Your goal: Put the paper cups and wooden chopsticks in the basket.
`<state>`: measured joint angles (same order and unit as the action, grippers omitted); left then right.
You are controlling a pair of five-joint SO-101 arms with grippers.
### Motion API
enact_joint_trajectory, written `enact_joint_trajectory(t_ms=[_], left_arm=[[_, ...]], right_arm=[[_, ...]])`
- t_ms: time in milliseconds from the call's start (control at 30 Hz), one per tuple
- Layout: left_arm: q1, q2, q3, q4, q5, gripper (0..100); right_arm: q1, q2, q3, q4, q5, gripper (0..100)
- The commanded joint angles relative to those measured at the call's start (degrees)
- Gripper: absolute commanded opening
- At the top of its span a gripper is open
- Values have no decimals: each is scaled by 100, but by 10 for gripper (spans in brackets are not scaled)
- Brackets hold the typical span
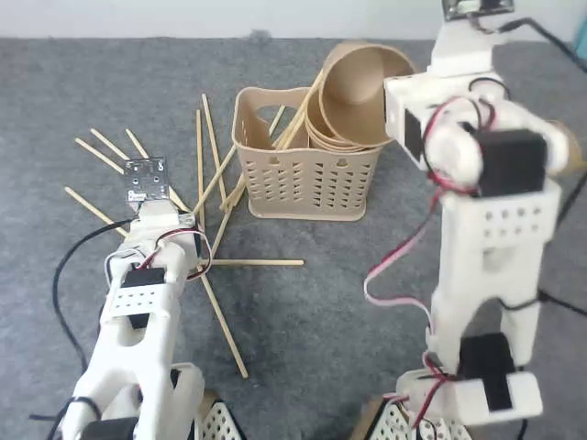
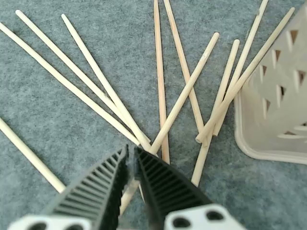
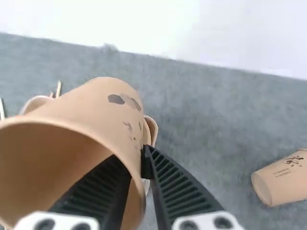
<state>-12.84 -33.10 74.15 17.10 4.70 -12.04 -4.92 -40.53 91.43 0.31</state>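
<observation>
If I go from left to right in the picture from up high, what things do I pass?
Loose chopsticks on the carpet → basket → paper cups poking out of its right side → the right arm.

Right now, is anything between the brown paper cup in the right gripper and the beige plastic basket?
Nothing visible blocks it. The right gripper holds the brown paper cup by its rim over the beige plastic basket, above other brown cups already leaning there.
</observation>
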Motion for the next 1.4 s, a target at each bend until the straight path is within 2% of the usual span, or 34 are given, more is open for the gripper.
enact_joint_trajectory(t_ms=[0,233,300,433,500,833,967,1133,1233,1367], left_arm=[[9,9,-180,-141,-35,13],[9,9,-180,-132,-35,13],[9,9,-180,-132,-35,13],[9,9,-180,-132,-35,13],[9,9,-180,-132,-35,13],[9,9,-180,-132,-35,13],[0,9,-180,-132,-35,13],[-26,9,-180,-132,-35,13],[-26,0,-171,-123,-35,13],[-18,-35,-101,-132,-35,13]], right_arm=[[-48,207,-255,13,-70,6],[-66,470,-255,136,-44,9],[-57,567,-255,224,-70,60],[-40,549,-281,312,-79,234],[-22,374,-290,277,-79,262],[75,-1051,-255,365,-26,256],[602,-1130,-246,716,-26,222],[1657,-1095,18,822,26,16],[2220,-884,536,760,369,23],[3046,-321,1213,356,457,9]])
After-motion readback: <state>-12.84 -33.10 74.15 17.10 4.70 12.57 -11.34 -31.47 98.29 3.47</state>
